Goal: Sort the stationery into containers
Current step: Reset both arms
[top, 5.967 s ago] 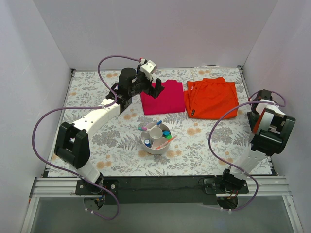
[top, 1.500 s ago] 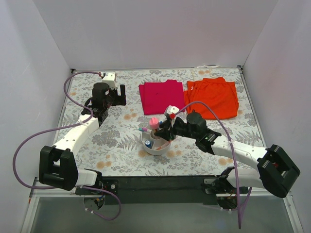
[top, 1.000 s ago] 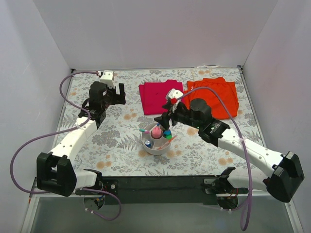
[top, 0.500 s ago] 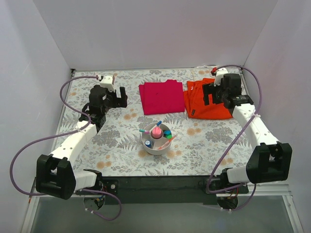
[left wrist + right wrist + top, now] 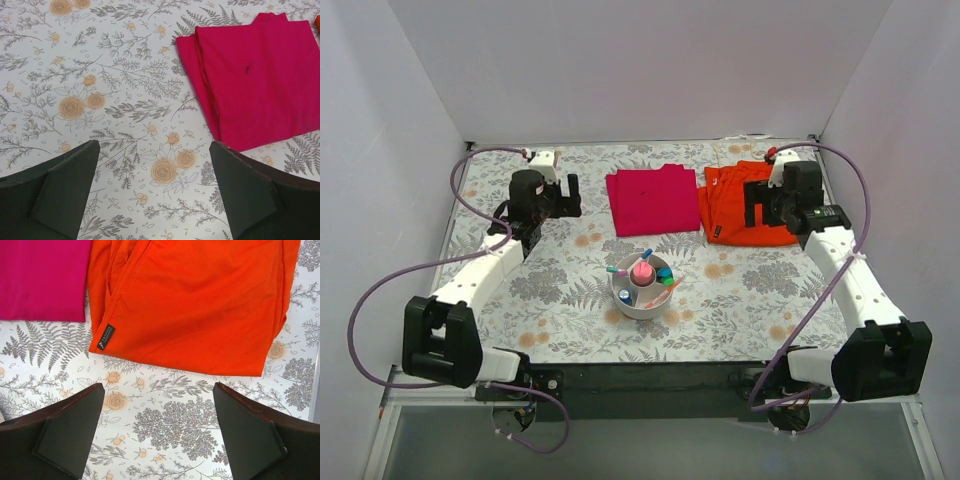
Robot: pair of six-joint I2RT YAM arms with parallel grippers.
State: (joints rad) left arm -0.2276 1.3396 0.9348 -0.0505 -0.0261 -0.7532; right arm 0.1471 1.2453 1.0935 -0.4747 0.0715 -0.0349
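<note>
The round white organizer stands in the middle of the table. In it are a pink tube in the central cup, markers with blue and pink caps, a blue-capped item and a thin orange pen. My left gripper is open and empty at the back left, over bare floral tablecloth. My right gripper is open and empty at the back right, above the front edge of the orange cloth.
A folded magenta cloth lies at the back centre, also in the left wrist view and the right wrist view. The orange cloth lies to its right. White walls enclose the table on three sides.
The right arm put the pink tube into the organizer's central cup, let go and drew back to the back right over the orange cloth. The left gripper moved left to the back left.
</note>
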